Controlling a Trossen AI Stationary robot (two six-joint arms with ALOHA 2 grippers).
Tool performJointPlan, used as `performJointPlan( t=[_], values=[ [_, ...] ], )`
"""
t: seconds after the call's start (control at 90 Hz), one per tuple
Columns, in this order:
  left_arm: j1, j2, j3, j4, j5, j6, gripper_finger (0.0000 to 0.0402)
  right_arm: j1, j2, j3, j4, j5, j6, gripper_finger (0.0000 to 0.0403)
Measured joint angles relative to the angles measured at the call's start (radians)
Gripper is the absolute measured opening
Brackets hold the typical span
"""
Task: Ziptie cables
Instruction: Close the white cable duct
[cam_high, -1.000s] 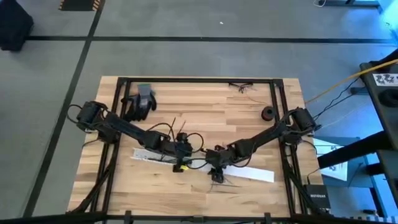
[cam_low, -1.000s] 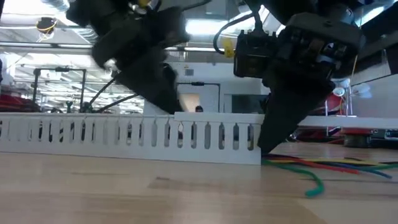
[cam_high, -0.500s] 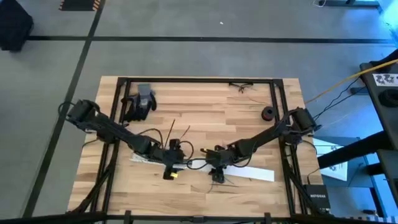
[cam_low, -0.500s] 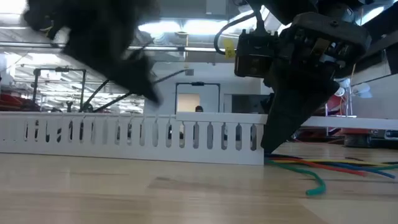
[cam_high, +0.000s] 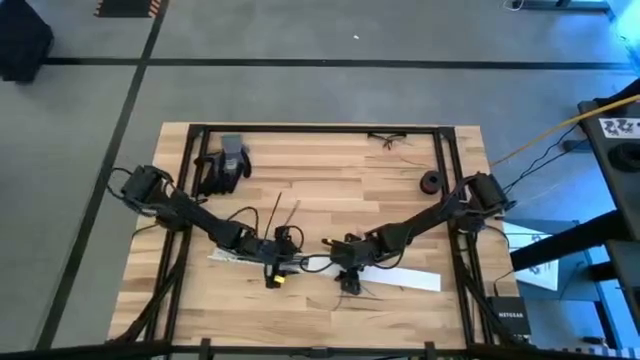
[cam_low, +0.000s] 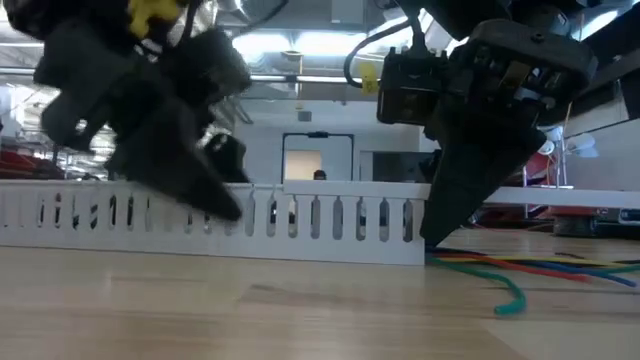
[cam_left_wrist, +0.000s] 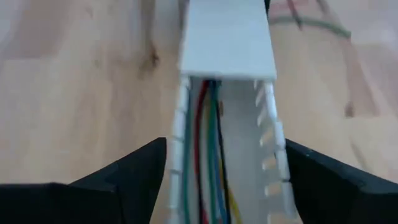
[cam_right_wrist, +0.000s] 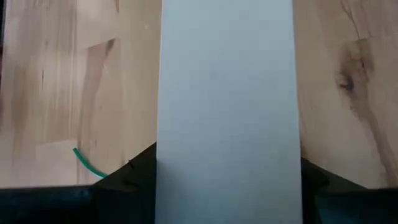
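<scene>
1. The left arm (cam_high: 200, 215) has changed most. A second ago its jaws hung above the white slotted channel (cam_high: 400, 277), and half a second ago they swung up and toward the left end. They have now dropped low against the channel's side wall. The left wrist view shows them spread wide with one tip on either side of the open trough, and they grip nothing (whether the tips touch the walls cannot be told).

2. The cables (cam_left_wrist: 208, 155) lie inside that trough as a loose bunch of red, green, dark and yellow strands. They run lengthwise and pass under the flat lid that covers the far stretch. No tie is visible round them yet.

3. The channel itself has crept a little toward the right across the worktop (cam_high: 330, 170) in the low view during the last second, probably nudged by the arms.

4. The right arm (cam_high: 420, 220) has not moved. Its jaws are pressed against both long edges of the lidded section, clamping it and pinning the channel down.

5. At the right end, loose cable tails (cam_low: 500, 275) spill onto the wood, unchanged.

6. My judgement is that this is repositioning (not yet bundling). The left jaws are lined up to reach the strands, and all the tying is still to do.
</scene>
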Motion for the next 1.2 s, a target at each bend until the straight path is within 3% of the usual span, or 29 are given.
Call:
performJointPlan(
  t=[0.244,0.367,0.722,1.033,1.2],
  values=[
    [0.008,0.029,0.010,0.054,0.005,0.013,0.0211,-0.006,0.001,0.000,0.011,0.000,0.003,0.0210],
    [0.010,0.029,0.009,0.058,0.025,0.025,0.0195,-0.014,0.003,-0.003,0.052,-0.008,-0.002,0.0210],
    [0.010,0.029,0.006,0.071,0.026,0.028,0.0223,-0.050,0.007,0.005,0.082,-0.023,-0.005,0.0209],
    [0.008,0.032,0.005,0.083,0.038,0.042,0.0251,-0.058,0.080,0.101,0.025,-0.035,-0.114,0.0209],
    [0.008,0.032,0.005,0.072,0.028,0.042,0.0242,-0.072,0.085,0.134,-0.022,-0.026,-0.170,0.0209]
  ],
)
